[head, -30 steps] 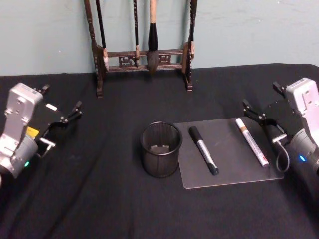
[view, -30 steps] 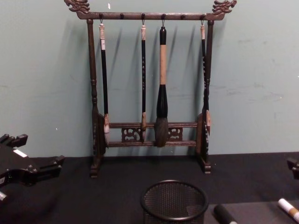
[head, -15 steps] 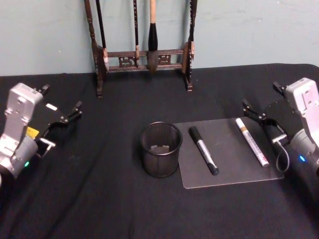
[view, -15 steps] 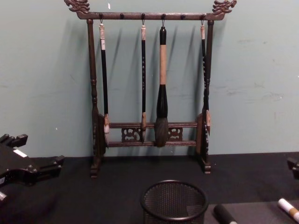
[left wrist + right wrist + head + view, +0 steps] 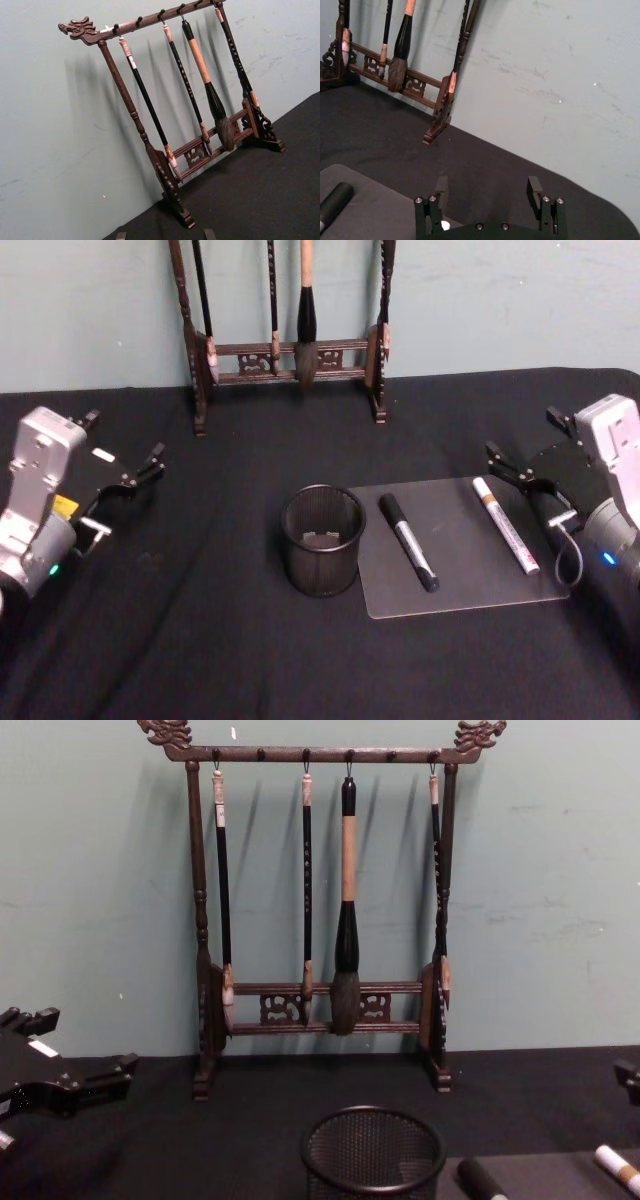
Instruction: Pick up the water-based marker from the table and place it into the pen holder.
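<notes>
Two markers lie on a grey mat (image 5: 465, 565): a black-capped one (image 5: 407, 540) and a white one with a brown band (image 5: 505, 525). Which of them is the water-based marker I cannot tell. The pen holder (image 5: 322, 540), a round black mesh cup, stands upright just left of the mat and shows low in the chest view (image 5: 373, 1152). My right gripper (image 5: 522, 433) hovers open a little right of the white marker, nothing between its fingers (image 5: 441, 186). Far to the left, my left gripper (image 5: 123, 437) is open and holds nothing.
A tall dark wooden brush rack (image 5: 290, 350) with several hanging brushes stands at the table's back against the green wall. Black cloth covers the table (image 5: 200, 640). Open cloth lies between the left gripper and the cup.
</notes>
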### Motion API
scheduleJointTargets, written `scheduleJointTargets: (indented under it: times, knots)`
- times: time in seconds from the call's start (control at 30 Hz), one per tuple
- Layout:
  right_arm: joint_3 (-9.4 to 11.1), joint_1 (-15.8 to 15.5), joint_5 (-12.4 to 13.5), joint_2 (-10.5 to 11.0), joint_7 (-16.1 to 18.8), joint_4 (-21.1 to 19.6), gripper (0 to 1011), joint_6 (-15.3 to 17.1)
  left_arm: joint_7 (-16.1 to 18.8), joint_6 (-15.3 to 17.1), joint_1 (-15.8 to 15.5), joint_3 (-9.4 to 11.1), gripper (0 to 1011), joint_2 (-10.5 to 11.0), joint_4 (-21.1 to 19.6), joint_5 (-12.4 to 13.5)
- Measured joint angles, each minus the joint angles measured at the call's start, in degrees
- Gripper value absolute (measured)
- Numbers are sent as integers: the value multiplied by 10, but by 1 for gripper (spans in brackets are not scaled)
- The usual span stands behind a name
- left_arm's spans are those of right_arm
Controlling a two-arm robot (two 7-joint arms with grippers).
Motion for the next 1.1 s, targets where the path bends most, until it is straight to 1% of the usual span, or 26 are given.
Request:
scheduleJointTargets:
  times: [0.1, 0.23, 0.47, 0.5, 0.7, 0.87, 0.9, 0.97, 1.03, 1.1]
  knots:
    - [7, -3, 10, 2, 14, -9, 1002, 18, 0, 0, 0, 0, 1001, 0, 0, 0]
    - [12, -4, 17, 2, 27, -15, 1002, 39, 0, 0, 0, 0, 1002, 0, 0, 0]
    - [25, -7, 40, 1, 52, -26, 1003, 91, 0, 0, 0, 0, 1001, 0, 0, 0]
    - [27, -9, 43, 1, 56, -30, 1003, 103, 0, 0, 0, 0, 1001, 0, 0, 0]
    - [34, -12, 46, 0, 65, -43, 1002, 139, 0, 0, 0, 0, 1001, 0, 0, 0]
    - [40, -15, 50, -2, 72, -50, 1002, 163, 0, 0, 0, 0, 1001, 0, 0, 0]
    - [42, -17, 51, -4, 75, -51, 1002, 170, 0, 0, 0, 0, 1001, 0, 0, 0]
    - [42, -17, 52, -5, 76, -51, 1003, 174, 0, 0, 0, 0, 1001, 0, 0, 0]
    - [46, -19, 54, -9, 78, -52, 1003, 189, 0, 0, 0, 0, 1001, 0, 0, 0]
    - [47, -19, 55, -11, 80, -53, 1003, 197, 0, 0, 0, 0, 1001, 0, 0, 0]
